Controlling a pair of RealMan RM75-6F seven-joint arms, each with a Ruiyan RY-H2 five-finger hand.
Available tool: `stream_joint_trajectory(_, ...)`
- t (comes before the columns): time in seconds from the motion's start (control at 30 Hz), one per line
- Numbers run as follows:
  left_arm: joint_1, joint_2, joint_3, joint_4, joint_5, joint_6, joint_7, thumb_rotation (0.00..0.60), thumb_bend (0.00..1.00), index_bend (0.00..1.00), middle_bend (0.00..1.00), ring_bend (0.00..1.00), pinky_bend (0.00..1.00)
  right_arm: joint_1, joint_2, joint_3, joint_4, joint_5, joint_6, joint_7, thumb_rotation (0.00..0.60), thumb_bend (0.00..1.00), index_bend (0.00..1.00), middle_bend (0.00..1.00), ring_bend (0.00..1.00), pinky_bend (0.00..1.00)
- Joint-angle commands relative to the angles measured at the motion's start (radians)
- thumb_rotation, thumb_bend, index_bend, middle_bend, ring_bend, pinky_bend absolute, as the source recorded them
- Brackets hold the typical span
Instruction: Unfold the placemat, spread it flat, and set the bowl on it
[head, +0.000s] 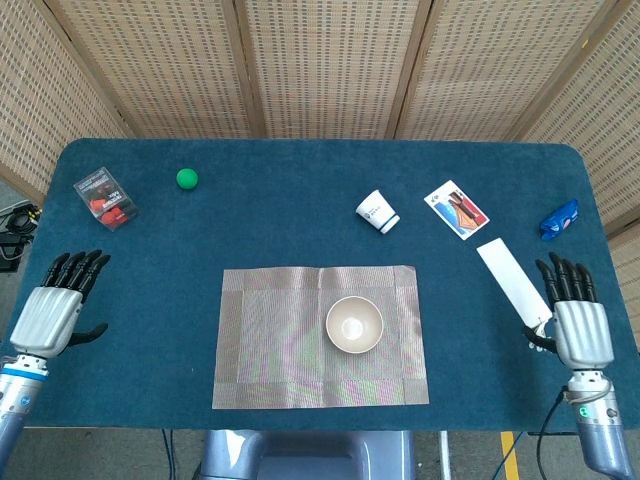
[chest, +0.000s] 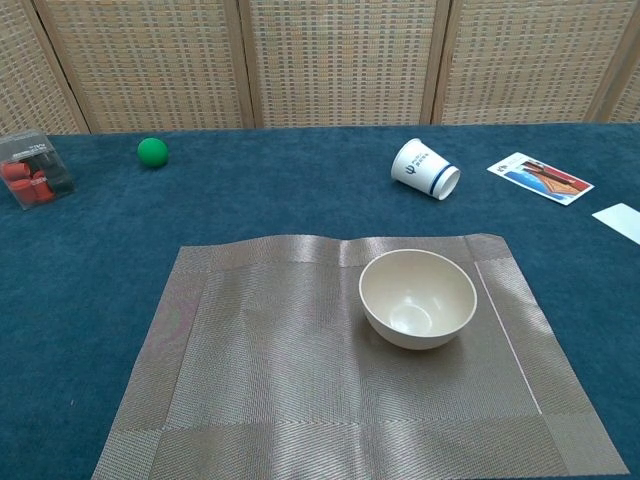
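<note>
The beige woven placemat (head: 270, 340) (chest: 260, 370) lies spread flat on the blue table. A cream bowl (head: 354, 324) (chest: 417, 297) stands upright on its right half, empty. My right hand (head: 577, 318) is far to the right near the table's edge, fingers straight and apart, holding nothing. At the left edge my left hand (head: 53, 308) is also flat, with fingers spread and empty. Both hands are well away from the mat and bowl. Neither hand shows in the chest view.
A paper cup (head: 378, 212) (chest: 425, 168) lies tipped behind the mat. A picture card (head: 456, 209) (chest: 540, 177), a white strip with a tassel (head: 513, 280) and a blue object (head: 559, 219) sit right. A green ball (head: 187, 178) (chest: 152, 151) and a clear box (head: 105, 196) (chest: 32, 167) sit far left.
</note>
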Motion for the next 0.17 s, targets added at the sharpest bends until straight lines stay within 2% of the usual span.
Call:
stream_joint_trajectory(0.03,0.031,-0.009,0.016,0.013,0.006,0.036,0.005,0.6,0.18,0.0,0.0,0.0,0.0,-0.039,0.048,-0.001,-0.011,-0.004,0.038,0.075,0.6,0.13,0.03,0.0,0.0,0.0)
stream_joint_trajectory(0.17,0.042,-0.011,0.016,0.015,0.024,0.06,-0.002,0.6,0.18,0.0,0.0,0.0,0.0,-0.051,0.082,0.0,-0.054,-0.021,0.05,0.106,0.6,0.13,0.03,0.0,0.0,0.0)
